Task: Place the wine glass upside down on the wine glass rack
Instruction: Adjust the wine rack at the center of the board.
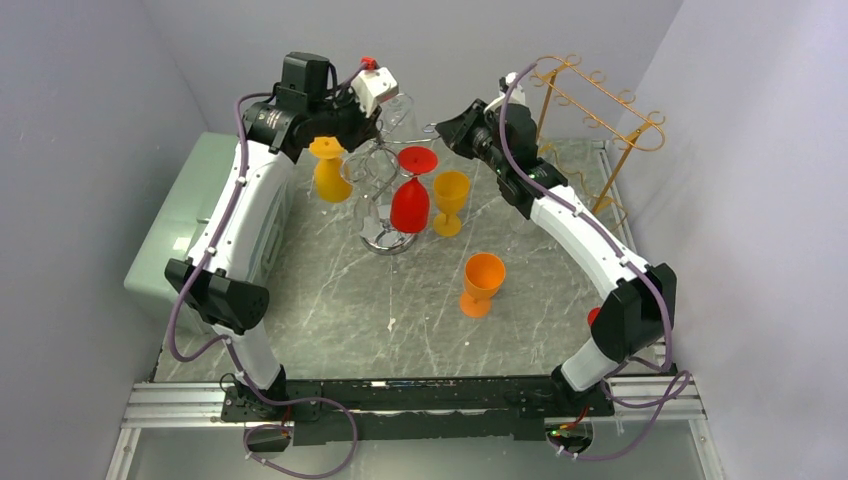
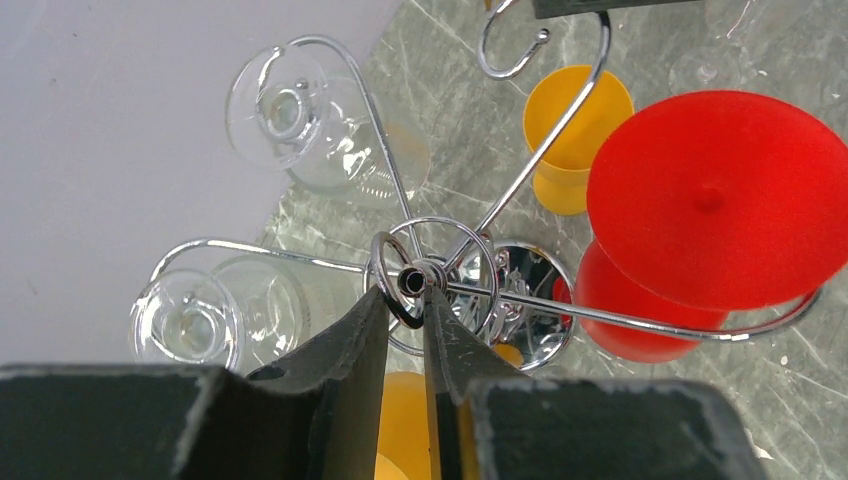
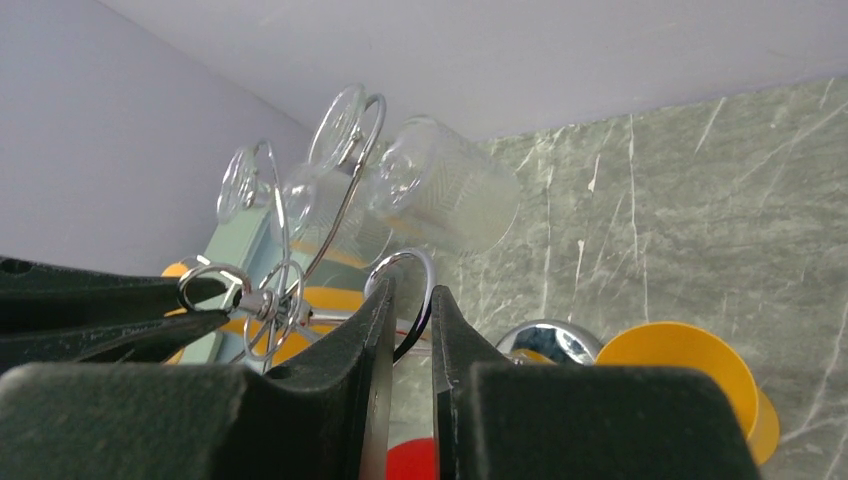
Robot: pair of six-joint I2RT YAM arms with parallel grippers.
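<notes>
Red wine glass (image 1: 410, 205) hangs foot up, bowl down on an arm of the chrome rack (image 1: 386, 238), apparently seated. Left gripper (image 2: 408, 300) is pinched narrow on the rack's top ring, and right gripper (image 3: 411, 290) is pinched narrow on a hook loop. My judgement: I should release one at a time, slowly, then back straight off, clear of the clear glasses (image 2: 270, 105).

Orange goblet (image 1: 483, 284) stands upright on marble table (image 1: 400, 315).
</notes>
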